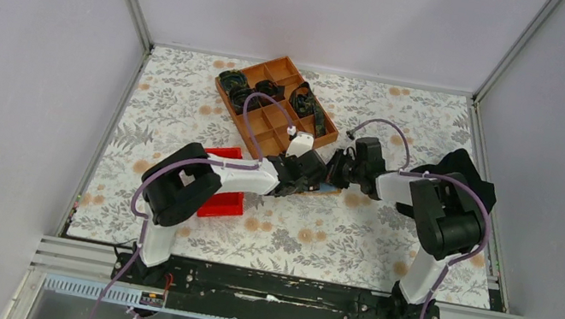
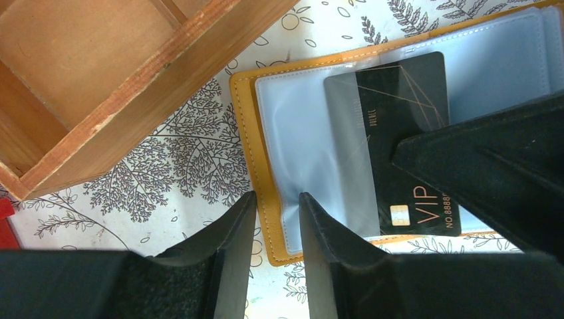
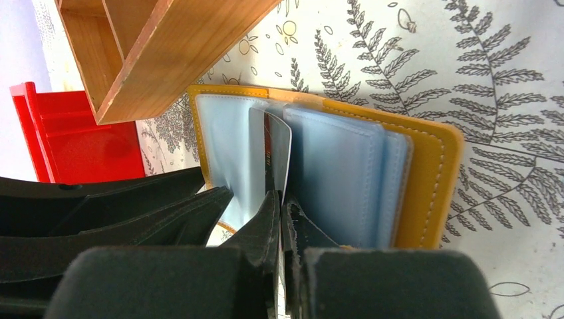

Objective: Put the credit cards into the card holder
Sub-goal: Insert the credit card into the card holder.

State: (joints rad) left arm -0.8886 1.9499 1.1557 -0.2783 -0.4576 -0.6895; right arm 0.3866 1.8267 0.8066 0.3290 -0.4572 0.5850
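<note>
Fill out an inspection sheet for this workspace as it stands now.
Surface: floral cloth, lying flat.
Job's things: card holder lies open beside the wooden tray; black card partly inside a clear sleeve; other cards, nothing seen.
Clutter: wooden tray with dark coiled items in its far compartments; red bin left of the holder.
Grippers: left gripper partly closed, jaws either side of the holder's edge; right gripper shut on the black card.
Cables: purple cables loop along both arms.
Surroundings: plain grey walls.
</note>
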